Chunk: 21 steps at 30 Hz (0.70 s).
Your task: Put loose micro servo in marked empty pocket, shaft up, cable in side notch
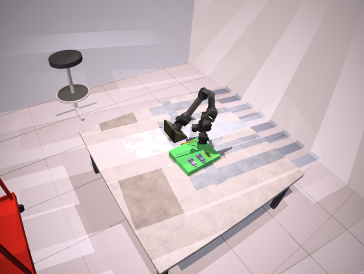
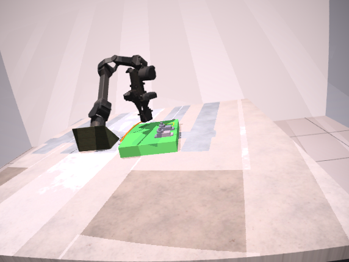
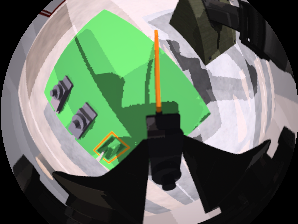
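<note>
Gripper (image 3: 162, 137) clamped on the micro servo (image 3: 162, 145), orange cable (image 3: 157, 63) trailing ahead; marked pocket (image 3: 111, 148) lies left of it, just beside.

The whole pale patchwork table (image 1: 153, 204) is seen from high and far in the top view. It is viewed low and nearer across its front in the exterior view. The flat green deck (image 3: 120, 63), shared by all views, is looked down upon closely from the wrist.
</note>
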### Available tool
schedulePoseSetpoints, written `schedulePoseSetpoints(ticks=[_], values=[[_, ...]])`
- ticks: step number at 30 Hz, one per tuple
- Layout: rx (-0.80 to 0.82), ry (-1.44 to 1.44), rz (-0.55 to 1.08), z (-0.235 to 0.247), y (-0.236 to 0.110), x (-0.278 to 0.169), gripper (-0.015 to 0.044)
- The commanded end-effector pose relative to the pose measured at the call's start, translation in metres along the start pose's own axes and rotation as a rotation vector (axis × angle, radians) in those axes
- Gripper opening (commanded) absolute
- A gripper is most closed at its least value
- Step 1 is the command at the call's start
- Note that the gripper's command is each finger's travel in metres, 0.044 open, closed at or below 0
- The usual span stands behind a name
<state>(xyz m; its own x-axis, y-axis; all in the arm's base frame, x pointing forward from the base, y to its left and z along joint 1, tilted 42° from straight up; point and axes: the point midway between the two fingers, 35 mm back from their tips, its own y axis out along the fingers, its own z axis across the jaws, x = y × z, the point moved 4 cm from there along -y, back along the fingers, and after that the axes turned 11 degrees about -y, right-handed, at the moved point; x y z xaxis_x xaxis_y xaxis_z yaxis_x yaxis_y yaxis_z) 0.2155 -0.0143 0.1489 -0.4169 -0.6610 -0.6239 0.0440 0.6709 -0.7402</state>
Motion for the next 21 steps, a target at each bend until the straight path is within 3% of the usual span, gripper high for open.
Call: schedulePoseSetpoints(ticks=[1,21], values=[[0.0,-0.005,-0.003,0.0,-0.003,-0.001,0.0],[0.001,-0.09,-0.003,0.018,-0.003,0.003,0.0]])
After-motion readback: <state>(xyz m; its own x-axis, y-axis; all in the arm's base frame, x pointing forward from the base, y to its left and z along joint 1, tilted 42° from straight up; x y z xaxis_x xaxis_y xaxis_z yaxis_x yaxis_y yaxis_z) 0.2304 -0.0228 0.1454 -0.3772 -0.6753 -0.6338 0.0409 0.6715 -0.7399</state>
